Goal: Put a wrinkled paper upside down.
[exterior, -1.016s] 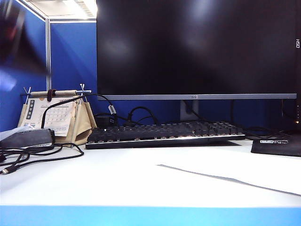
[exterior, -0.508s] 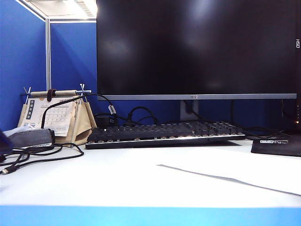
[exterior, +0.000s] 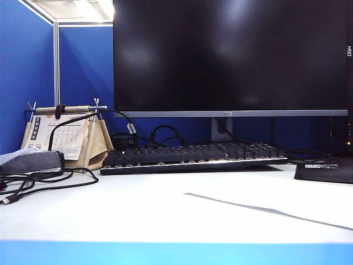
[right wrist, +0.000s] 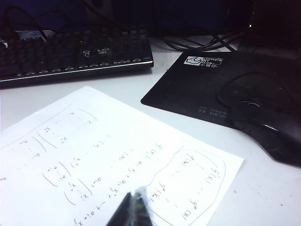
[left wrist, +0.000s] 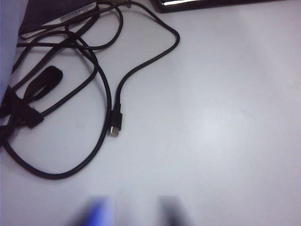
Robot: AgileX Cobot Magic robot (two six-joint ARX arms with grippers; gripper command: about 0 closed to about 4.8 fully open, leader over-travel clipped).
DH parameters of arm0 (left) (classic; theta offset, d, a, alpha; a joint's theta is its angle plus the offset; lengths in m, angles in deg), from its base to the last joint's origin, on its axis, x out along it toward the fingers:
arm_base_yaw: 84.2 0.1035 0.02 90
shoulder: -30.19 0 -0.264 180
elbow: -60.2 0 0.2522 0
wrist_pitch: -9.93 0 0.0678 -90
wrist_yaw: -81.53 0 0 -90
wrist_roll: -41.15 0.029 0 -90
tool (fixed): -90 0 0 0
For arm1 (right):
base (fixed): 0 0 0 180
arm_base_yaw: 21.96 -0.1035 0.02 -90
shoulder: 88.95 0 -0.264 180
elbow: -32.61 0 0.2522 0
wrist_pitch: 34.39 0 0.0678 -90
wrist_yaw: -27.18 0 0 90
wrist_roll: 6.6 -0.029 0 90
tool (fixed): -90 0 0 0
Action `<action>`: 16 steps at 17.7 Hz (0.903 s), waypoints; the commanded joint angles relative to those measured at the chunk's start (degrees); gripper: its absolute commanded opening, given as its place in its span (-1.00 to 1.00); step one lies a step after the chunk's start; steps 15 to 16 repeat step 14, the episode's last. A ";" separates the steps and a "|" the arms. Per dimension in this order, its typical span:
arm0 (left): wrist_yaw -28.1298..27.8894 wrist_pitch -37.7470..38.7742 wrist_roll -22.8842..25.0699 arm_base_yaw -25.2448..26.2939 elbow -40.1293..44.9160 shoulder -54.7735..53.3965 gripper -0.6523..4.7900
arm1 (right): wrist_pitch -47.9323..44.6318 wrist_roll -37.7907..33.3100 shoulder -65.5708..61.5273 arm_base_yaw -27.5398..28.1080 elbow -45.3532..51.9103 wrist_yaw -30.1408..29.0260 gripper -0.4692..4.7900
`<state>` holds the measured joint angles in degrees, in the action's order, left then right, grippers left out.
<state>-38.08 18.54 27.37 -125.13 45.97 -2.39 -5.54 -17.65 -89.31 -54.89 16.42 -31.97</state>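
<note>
Hovering over the paper (right wrist: 113, 155), which lies handwriting-up in front of the keyboard (right wrist: 70, 56), the right gripper (right wrist: 133, 207) has pinched shut and empty, the left gripper (left wrist: 131, 212) blurs unreadably above loose cables (left wrist: 94, 94); flip seemingly finished.

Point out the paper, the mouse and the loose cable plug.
paper (right wrist: 94, 155): right wrist view, middle of the handwritten sheet.
mouse (right wrist: 275, 136): right wrist view, its dark body on the mat.
cable plug (left wrist: 115, 126): left wrist view, free connector end.
</note>
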 commanded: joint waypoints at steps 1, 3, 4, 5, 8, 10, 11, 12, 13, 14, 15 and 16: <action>-1.11 -0.50 -0.17 -0.02 -0.09 0.00 -0.78 | 0.37 0.00 -0.04 -0.02 0.24 0.46 -0.84; -1.22 -0.48 -0.15 -0.02 -0.09 0.00 -0.73 | 0.33 -0.02 -0.04 -0.07 0.24 0.52 -0.84; -1.20 -0.50 -0.15 -0.02 -0.09 0.00 -0.73 | 0.33 -0.02 -0.04 -0.04 0.24 0.55 -0.84; -1.03 -0.50 -0.15 -0.04 -0.09 0.00 -0.73 | 0.33 -0.02 -0.04 -0.04 0.24 0.55 -0.84; -1.07 -0.50 -0.15 -0.04 -0.09 -0.02 -0.73 | 0.35 -0.02 -0.04 -0.04 0.24 0.55 -0.84; -1.07 -0.50 -0.15 -0.04 -0.09 0.00 -0.73 | 0.33 -0.02 -0.04 -0.04 0.24 0.52 -0.84; -1.05 -0.50 -0.15 -0.04 -0.09 -0.02 -0.73 | 0.33 -0.02 -0.04 -0.04 0.24 0.52 -0.84; -1.07 -0.50 -0.15 -0.04 -0.09 -0.02 -0.73 | 0.33 -0.02 -0.04 -0.04 0.24 0.55 -0.84; -1.07 -0.50 -0.15 -0.04 -0.09 -0.02 -0.73 | 0.35 -0.02 -0.04 -0.04 0.24 0.55 -0.84; -1.07 -0.50 -0.15 -0.04 -0.09 -0.02 -0.73 | 0.33 -0.02 -0.04 -0.04 0.24 0.55 -0.84; -1.07 -0.50 -0.15 -0.04 -0.09 -0.02 -0.73 | 0.33 -0.02 -0.04 -0.04 0.24 0.55 -0.84; -1.07 -0.50 -0.15 -0.04 -0.09 -0.02 -0.73 | 0.33 -0.02 -0.04 -0.04 0.24 0.55 -0.84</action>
